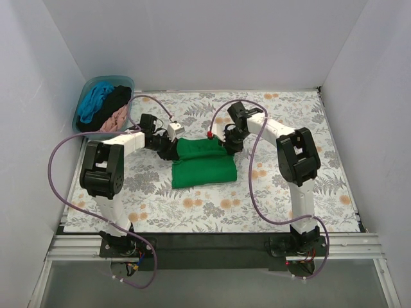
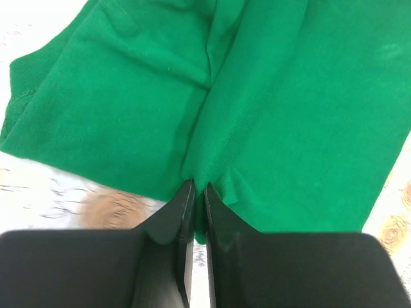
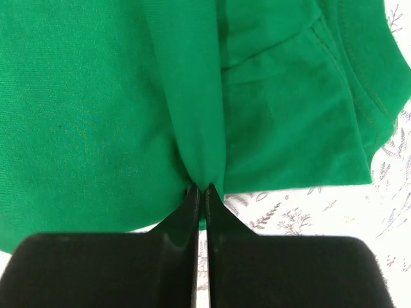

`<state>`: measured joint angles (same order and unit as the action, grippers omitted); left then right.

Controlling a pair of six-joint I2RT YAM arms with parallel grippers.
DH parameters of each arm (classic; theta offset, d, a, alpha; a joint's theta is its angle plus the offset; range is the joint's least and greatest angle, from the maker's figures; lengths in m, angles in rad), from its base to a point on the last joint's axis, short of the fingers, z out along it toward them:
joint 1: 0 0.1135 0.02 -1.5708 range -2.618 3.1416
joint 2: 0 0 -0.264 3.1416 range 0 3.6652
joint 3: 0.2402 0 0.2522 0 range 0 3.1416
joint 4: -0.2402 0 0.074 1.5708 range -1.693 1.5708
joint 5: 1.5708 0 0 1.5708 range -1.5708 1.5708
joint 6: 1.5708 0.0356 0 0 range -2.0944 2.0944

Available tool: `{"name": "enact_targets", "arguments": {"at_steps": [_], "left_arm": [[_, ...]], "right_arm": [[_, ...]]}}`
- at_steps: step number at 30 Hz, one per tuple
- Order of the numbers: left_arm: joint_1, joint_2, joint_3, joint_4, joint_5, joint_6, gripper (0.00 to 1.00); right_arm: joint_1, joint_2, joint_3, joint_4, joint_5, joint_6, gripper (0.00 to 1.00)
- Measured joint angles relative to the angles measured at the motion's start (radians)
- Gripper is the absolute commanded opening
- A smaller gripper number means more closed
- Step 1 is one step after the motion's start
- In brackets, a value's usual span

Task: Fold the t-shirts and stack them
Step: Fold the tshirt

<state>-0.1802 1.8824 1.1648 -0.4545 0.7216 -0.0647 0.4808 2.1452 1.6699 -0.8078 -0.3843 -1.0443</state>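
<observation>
The bright green t-shirt (image 1: 204,163) lies partly folded at the middle of the table. My left gripper (image 1: 169,149) is shut on its far left edge; in the left wrist view the shirt (image 2: 282,109) is pinched between the gripper's (image 2: 198,190) jaws. My right gripper (image 1: 229,146) is shut on the far right edge; in the right wrist view a fold of the shirt (image 3: 96,122) runs into the gripper's (image 3: 200,188) closed jaws. Teal-blue (image 1: 94,102), black (image 1: 113,98) and dusty pink (image 1: 116,119) shirts lie bundled in the tub.
The pale blue plastic tub (image 1: 125,81) stands at the back left corner. The floral tablecloth (image 1: 282,115) covers the table. White walls close in the back and both sides. Purple cables loop beside both arms.
</observation>
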Motion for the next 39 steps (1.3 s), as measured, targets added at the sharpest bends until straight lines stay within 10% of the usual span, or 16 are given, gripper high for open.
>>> {"name": "enact_targets", "arguments": {"at_steps": [6, 9, 13, 27, 39], "left_arm": [[-0.056, -0.143, -0.185, 0.008, 0.0, 0.006, 0.08], [-0.1, -0.254, -0.274, -0.042, 0.002, 0.018, 0.22], [-0.118, -0.381, -0.313, -0.119, 0.02, 0.034, 0.36], [-0.311, -0.344, -0.185, 0.02, 0.087, -0.021, 0.44], [-0.367, -0.181, -0.176, 0.178, 0.01, -0.013, 0.42]], "right_arm": [[0.019, -0.17, -0.259, 0.051, -0.056, 0.056, 0.01], [0.034, -0.261, -0.383, 0.031, -0.103, 0.106, 0.32], [0.032, -0.357, -0.444, -0.034, -0.168, 0.184, 0.48], [-0.034, -0.134, -0.038, -0.047, -0.463, 0.478, 0.2], [-0.016, 0.069, 0.022, -0.034, -0.535, 0.617, 0.16]]}}
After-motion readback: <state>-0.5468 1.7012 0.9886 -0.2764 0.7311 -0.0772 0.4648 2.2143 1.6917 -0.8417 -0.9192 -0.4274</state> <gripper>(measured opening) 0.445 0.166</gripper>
